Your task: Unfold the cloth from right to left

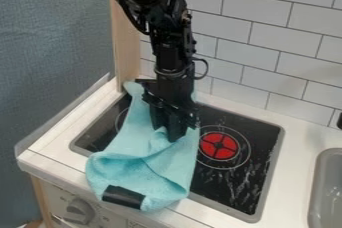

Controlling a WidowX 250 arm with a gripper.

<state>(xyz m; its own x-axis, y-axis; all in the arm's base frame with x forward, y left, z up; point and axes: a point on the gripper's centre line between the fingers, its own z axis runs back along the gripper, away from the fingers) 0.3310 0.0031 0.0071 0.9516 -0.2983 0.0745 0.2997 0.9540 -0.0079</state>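
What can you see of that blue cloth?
The light blue cloth looks soft, like towelling, with a black patch near its lower edge. It lies rumpled and creased over the left side of the stovetop, its near end hanging over the counter's front edge. The gripper is down at its middle.

Rumpled turquoise cloth drapes over the stovetop's front edge.
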